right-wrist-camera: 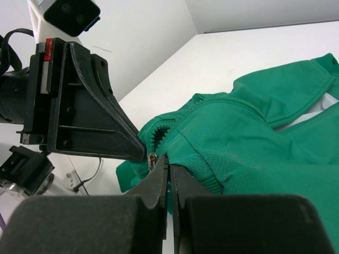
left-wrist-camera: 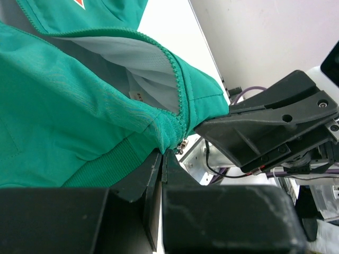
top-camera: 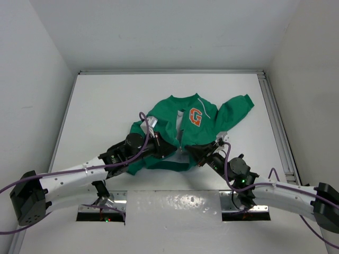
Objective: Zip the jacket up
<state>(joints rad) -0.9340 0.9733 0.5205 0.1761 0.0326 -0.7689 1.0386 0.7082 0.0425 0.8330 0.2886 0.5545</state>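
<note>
The green jacket lies in the middle of the table, front up, with its orange "G" showing and its zipper open along the chest. My left gripper is shut on the jacket's bottom hem, left of the zipper's foot. The small metal zipper slider sits just beyond its fingertips. My right gripper is shut on the hem on the other side, with the slider right beside its tip. The two grippers nearly touch.
A metal rail runs along the table's right edge, and white walls close in the left, back and right. Two metal base plates lie at the near edge. The right gripper's body fills the right of the left wrist view.
</note>
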